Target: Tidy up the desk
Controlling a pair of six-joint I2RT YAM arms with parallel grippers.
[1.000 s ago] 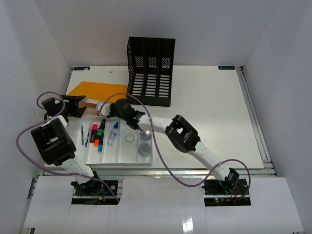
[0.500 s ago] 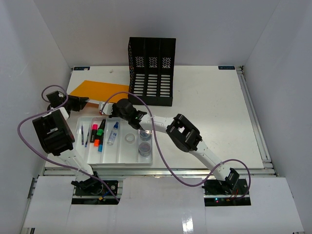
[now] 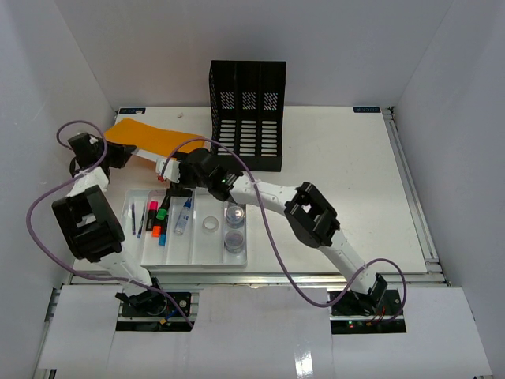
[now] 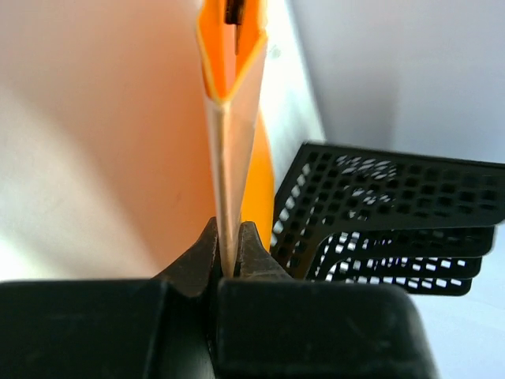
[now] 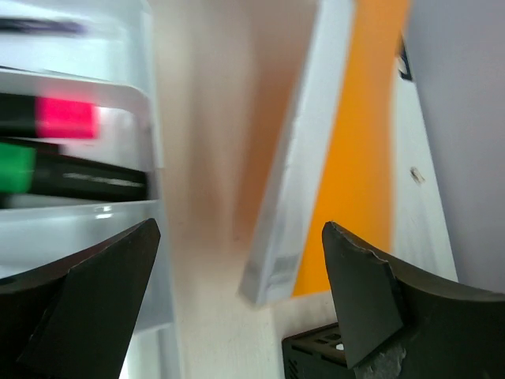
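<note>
Black file rack [image 3: 245, 116] stands upright. Orange folder [image 3: 150, 136] just left of it. White tray [image 3: 189, 251] of markers [image 3: 162, 214] sits in front of it.

Open end effector [image 5: 241, 241] faces orange folder [image 5: 359, 158] beside tray [image 5: 150, 95].

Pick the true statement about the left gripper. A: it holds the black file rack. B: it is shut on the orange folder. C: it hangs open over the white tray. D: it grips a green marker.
B: in the left wrist view the left gripper pinches the edge of the orange folder.
</note>
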